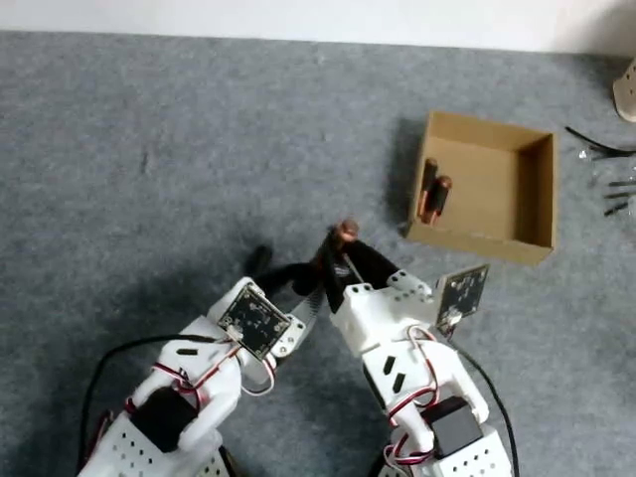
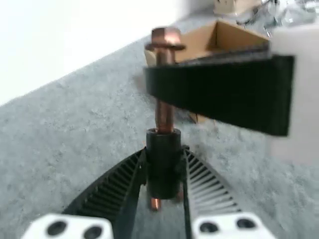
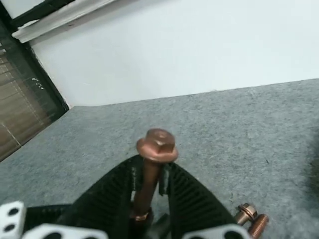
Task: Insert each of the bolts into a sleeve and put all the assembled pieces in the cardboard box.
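At the middle of the grey mat the two grippers meet. My left gripper point(image 2: 163, 160) point(image 1: 310, 281) is shut on a black sleeve point(image 2: 163, 167), held upright. A copper bolt point(image 2: 163, 74) point(image 3: 149, 169) stands in the sleeve, its hex head point(image 1: 346, 231) up and its tip inside the sleeve. My right gripper point(image 3: 148, 174) point(image 1: 343, 263) is shut on the bolt's shank just under the head. The cardboard box point(image 1: 477, 243) sits to the right and farther back, with two assembled pieces point(image 1: 434, 194) lying against its left wall.
A loose copper bolt point(image 3: 251, 219) lies on the mat close to the right gripper. A small black piece point(image 1: 256, 260) lies just left of the grippers. Black tools and cables point(image 1: 606, 149) sit at the right edge beyond the box.
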You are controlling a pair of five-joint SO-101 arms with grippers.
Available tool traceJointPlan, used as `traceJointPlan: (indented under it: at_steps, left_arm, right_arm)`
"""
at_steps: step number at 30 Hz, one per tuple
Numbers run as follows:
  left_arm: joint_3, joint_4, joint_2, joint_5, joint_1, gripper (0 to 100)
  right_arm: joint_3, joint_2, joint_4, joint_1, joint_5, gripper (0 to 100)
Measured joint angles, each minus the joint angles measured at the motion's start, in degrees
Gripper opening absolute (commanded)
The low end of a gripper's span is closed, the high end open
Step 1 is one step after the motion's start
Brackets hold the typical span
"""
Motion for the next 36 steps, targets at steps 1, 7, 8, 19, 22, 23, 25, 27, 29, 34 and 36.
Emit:
traceJointPlan:
  at_steps: [1,7,8,19,22,23,25,27,29,34,36]
  left_arm:
    - [0.88,-1.85,0.0,0.0,-0.26,1]
    - [2.64,-5.45,0.0,0.0,-0.44,1]
    - [2.64,-5.45,0.0,0.0,-0.62,1]
    - [2.64,-7.12,0.0,0.0,-3.25,1]
    - [2.64,-7.12,0.0,0.0,-3.96,1]
    - [2.64,-7.12,0.0,0.0,-4.57,1]
    - [2.64,-7.3,-0.09,-0.09,-6.59,1]
    - [2.9,-7.21,0.0,0.09,-7.91,1]
    - [4.04,-7.3,-0.09,-0.09,-8.88,1]
    - [4.48,-10.46,0.0,-0.09,-12.22,1]
    - [4.66,-10.73,0.0,-0.09,-13.19,1]
  right_arm:
    - [0.0,0.0,0.0,-0.44,0.0,0.4]
    - [0.0,0.0,0.0,-1.14,0.0,0.4]
    - [0.0,0.0,0.0,-1.14,0.0,0.4]
    - [0.09,0.62,0.0,-3.08,5.27,2.9]
    - [0.09,0.62,-0.09,-3.16,7.56,13.5]
    - [0.09,0.62,0.0,-3.16,8.09,17.3]
    - [0.09,0.62,0.09,-2.81,8.7,23.1]
    - [0.09,0.62,0.09,-2.9,8.97,24.1]
    - [0.09,0.62,0.09,-1.14,8.97,24.1]
    - [0.09,0.62,0.09,1.41,8.97,24.1]
    - [0.09,0.62,0.09,3.69,8.97,24.1]
